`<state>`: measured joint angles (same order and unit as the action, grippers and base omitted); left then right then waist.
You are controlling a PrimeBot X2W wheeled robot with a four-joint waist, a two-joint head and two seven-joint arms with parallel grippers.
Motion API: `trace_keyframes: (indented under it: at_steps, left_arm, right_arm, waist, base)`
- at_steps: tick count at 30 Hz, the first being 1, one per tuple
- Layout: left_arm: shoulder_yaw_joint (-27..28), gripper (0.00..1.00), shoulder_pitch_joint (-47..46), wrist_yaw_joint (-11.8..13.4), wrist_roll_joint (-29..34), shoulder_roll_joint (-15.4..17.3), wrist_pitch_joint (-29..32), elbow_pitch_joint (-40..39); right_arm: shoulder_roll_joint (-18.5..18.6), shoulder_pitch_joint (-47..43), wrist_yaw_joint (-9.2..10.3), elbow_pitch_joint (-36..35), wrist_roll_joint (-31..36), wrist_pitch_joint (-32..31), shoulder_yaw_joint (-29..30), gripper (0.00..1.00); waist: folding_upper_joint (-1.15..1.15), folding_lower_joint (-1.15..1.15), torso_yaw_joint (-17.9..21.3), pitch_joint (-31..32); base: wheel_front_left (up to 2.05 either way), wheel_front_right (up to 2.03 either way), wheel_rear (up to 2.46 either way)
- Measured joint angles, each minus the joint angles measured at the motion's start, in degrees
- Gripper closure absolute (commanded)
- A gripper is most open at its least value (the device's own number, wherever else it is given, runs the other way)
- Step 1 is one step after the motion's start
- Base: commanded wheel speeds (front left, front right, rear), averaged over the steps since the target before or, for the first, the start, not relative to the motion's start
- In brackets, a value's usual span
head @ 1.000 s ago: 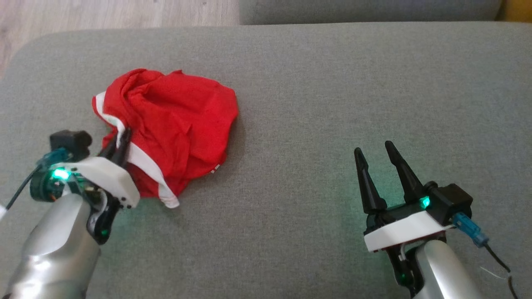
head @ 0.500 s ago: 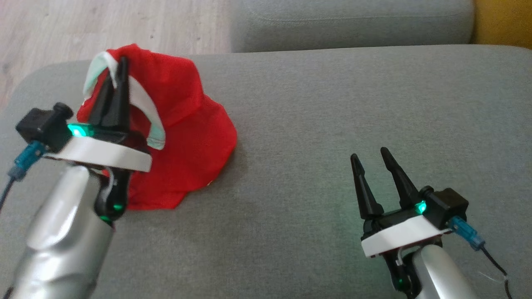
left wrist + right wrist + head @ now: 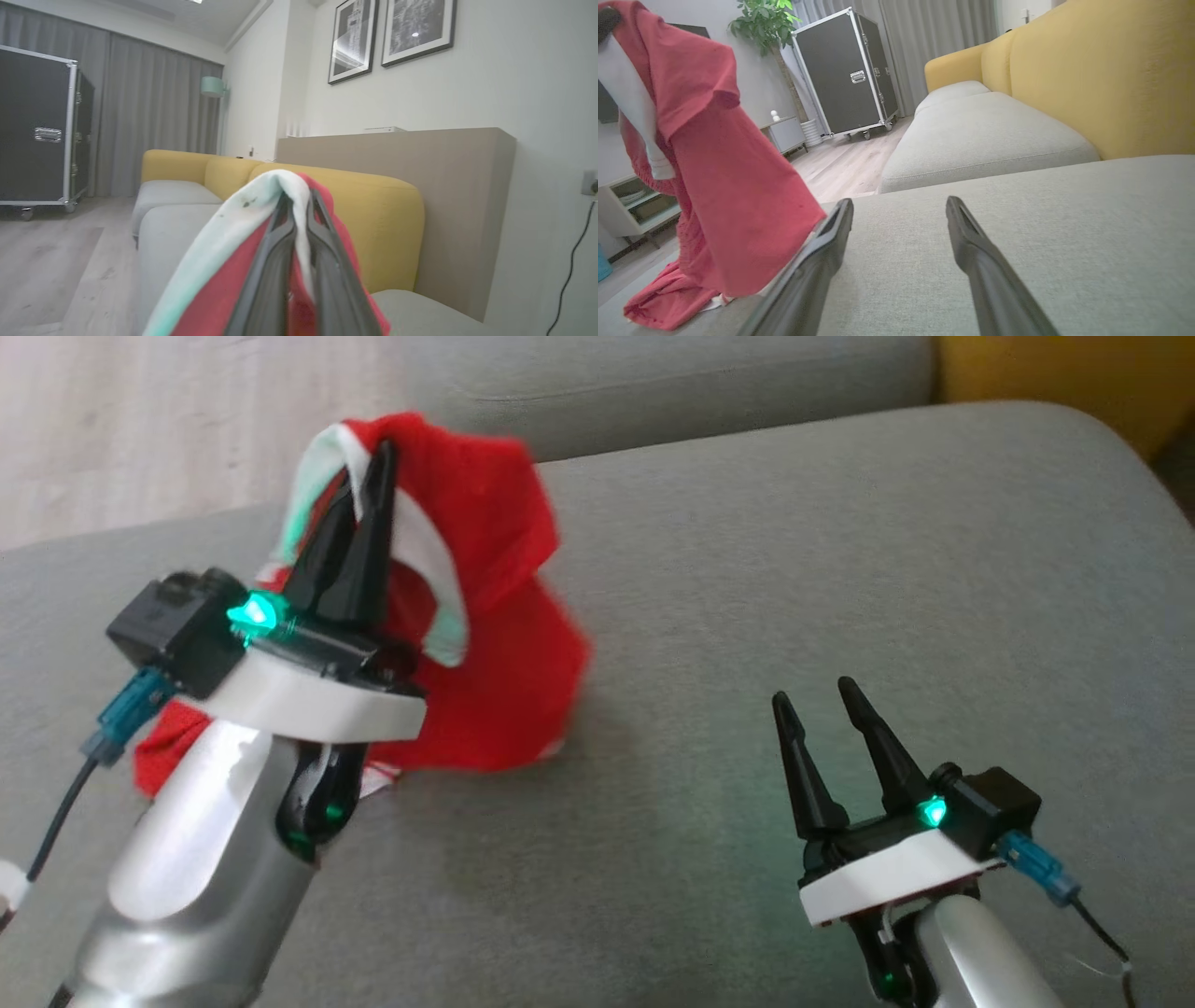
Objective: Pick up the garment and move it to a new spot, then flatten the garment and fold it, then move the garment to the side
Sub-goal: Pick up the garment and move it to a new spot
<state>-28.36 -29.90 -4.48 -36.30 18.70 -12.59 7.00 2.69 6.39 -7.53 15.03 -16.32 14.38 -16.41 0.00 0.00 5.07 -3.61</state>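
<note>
The grey seat cushion (image 3: 840,569) lies wide and bare ahead of me and to my right, its rounded corner curving off beside the yellow sofa back (image 3: 1046,373). Wood floor (image 3: 140,429) shows past its far left edge. The red garment (image 3: 513,681), trimmed in white, hangs in a peak over the cushion's left part, with its lower folds resting on the fabric. My left gripper (image 3: 373,467) is raised, its fingers pinching the trim at the peak. My right gripper (image 3: 814,693) sits low, well apart from the garment, fingers spread and empty.

Soft even daylight, slight motion blur
</note>
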Motion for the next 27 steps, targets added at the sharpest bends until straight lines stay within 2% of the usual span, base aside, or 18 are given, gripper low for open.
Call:
trace_keyframes:
  at_steps: [7,12,16,17,18,23,27]
  left_arm:
    - [-1.91,1.00,-3.43,0.77,1.15,-0.97,3.23,-1.22]
    - [-3.21,1.00,-7.34,1.64,2.19,-1.70,5.56,1.92]
    - [-4.78,1.00,-11.73,1.38,3.66,-3.15,6.56,6.00]
    - [-5.00,0.56,-12.85,1.37,3.80,-3.61,6.54,7.27]
    - [-5.11,0.02,-13.95,1.38,4.32,-4.14,6.47,8.56]
    - [-5.46,0.00,-19.23,0.86,6.05,-5.63,3.82,14.94]
    - [-5.14,0.00,-20.80,0.40,6.61,-5.55,1.19,18.96]
  right_arm:
    - [0.00,0.78,0.00,-1.42,-1.66,0.00,-1.46,0.00]
    - [0.02,3.37,0.00,-3.60,-3.58,0.00,-2.46,0.00]
    - [0.04,4.96,0.00,-5.32,-5.12,0.00,-3.35,0.00]
    - [0.04,5.24,0.00,-5.65,-5.48,0.00,-3.52,0.00]
    - [0.04,5.44,0.00,-5.90,-5.80,0.00,-3.60,0.00]
    - [0.04,6.23,0.00,-6.53,-6.57,0.00,-3.64,0.00]
    - [0.04,6.22,0.00,-6.55,-6.56,0.00,-2.41,0.00]
  waist:
    - [0.00,0.00,6.01,-1.14]
    - [0.00,0.01,10.84,-3.30]
    - [0.00,0.01,14.28,-6.10]
    - [0.00,0.01,15.07,-6.87]
    - [0.00,0.01,15.80,-7.62]
    - [0.00,0.02,18.53,-11.05]
    - [0.00,0.02,18.41,-12.07]
  base:
    - [0.00,0.00,0.00]
    - [0.00,0.00,0.00]
    - [0.00,0.00,0.00]
    - [0.00,0.00,0.00]
    - [0.00,0.00,0.00]
    - [0.00,0.00,0.00]
    - [0.00,0.00,0.00]
